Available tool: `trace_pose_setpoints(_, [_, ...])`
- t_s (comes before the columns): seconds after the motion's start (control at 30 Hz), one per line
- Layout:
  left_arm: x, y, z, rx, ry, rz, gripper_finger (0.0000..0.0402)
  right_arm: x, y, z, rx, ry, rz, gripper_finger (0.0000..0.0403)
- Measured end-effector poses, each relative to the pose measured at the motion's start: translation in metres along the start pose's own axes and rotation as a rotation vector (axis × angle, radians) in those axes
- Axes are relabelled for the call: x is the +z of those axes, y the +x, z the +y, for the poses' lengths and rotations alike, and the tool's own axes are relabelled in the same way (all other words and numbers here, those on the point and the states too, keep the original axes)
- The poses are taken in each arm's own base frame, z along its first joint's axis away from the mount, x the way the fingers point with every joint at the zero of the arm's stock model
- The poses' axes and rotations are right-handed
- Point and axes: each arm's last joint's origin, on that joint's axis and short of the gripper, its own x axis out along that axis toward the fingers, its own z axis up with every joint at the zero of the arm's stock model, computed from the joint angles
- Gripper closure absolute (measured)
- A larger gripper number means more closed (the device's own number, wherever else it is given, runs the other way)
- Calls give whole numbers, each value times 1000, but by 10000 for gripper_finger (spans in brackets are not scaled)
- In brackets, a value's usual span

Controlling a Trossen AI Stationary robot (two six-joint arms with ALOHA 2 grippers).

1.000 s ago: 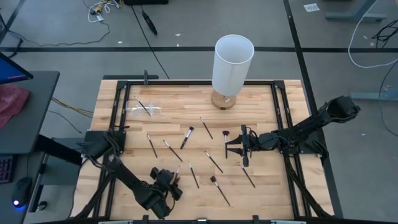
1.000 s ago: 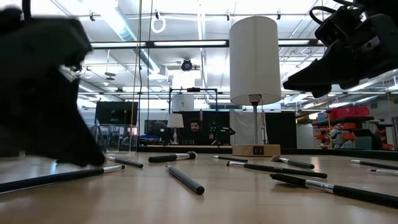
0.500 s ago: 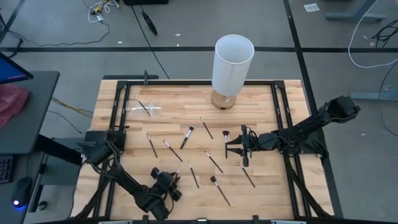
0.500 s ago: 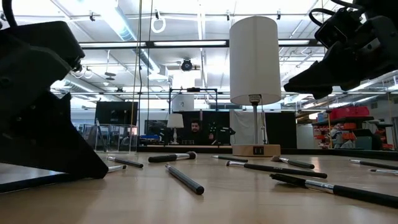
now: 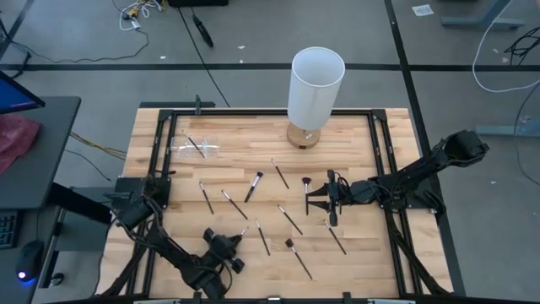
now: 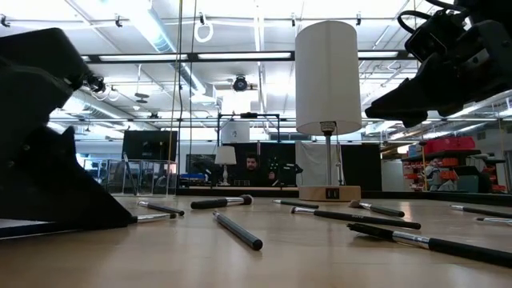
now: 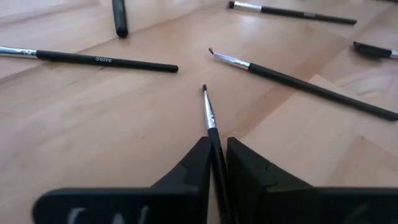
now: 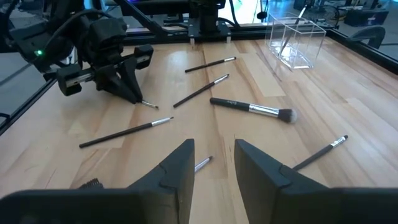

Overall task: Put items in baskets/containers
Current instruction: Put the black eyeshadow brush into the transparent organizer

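Several thin dark brushes lie scattered flat on the wooden table [image 5: 354, 143]. My left gripper [image 7: 216, 155] is at the front left [image 5: 224, 247], low on the table, shut on one thin brush [image 7: 209, 115]. The gripper also shows in the right wrist view [image 8: 134, 93]. The clear container [image 5: 198, 148] stands at the far left with a brush leaning inside it [image 8: 295, 40]. My right gripper [image 8: 214, 158] hangs open above the table right of centre [image 5: 314, 200], touching nothing, over a brush end [image 8: 202, 163]. My left gripper pinches the thin brush's handle [image 7: 215, 146] between its two fingers. The fingers slant down from the table's near left, and the brush runs lengthwise out between them. Its bristle tip [image 7: 204, 89] points toward the far right and lies on or just above the wood.
A tall white cylinder lamp on a wooden base [image 5: 314, 84] stands at the far middle. A black frame [image 5: 160, 169] borders the tabletop. Loose brushes lie close by my left gripper [image 7: 99, 59] [image 7: 298, 81], and a wide-headed one lies mid-table [image 8: 252, 109].
My left gripper has sunk onto the thin brush at the front left and shifted slightly toward the near edge. In the low view its dark body now covers the brush that lay bare there. The right arm has kept still.
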Motion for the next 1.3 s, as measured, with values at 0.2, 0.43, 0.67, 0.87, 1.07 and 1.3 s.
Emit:
trace_pose_setpoints(0.2, [-10,-5,2,-42,-64,-55,386,0,0,0,0,-18,0,288])
trace_pose_setpoints(0.43, [-9,-3,-1,-51,-97,-62,386,0,0,0,0,-18,1,288])
trace_pose_setpoints(0.67, [4,-9,-9,-36,-88,-61,386,0,0,0,0,-18,-1,288])
trace_pose_setpoints(0.87, [19,-19,-16,-48,-68,-23,387,1,0,0,2,-13,-14,288])
trace_pose_setpoints(1.07, [32,-8,-18,-38,-56,-117,384,2,0,0,2,-11,-17,288])
trace_pose_setpoints(1.3, [48,9,-28,-52,-70,-273,385,0,0,0,5,10,-4,288])
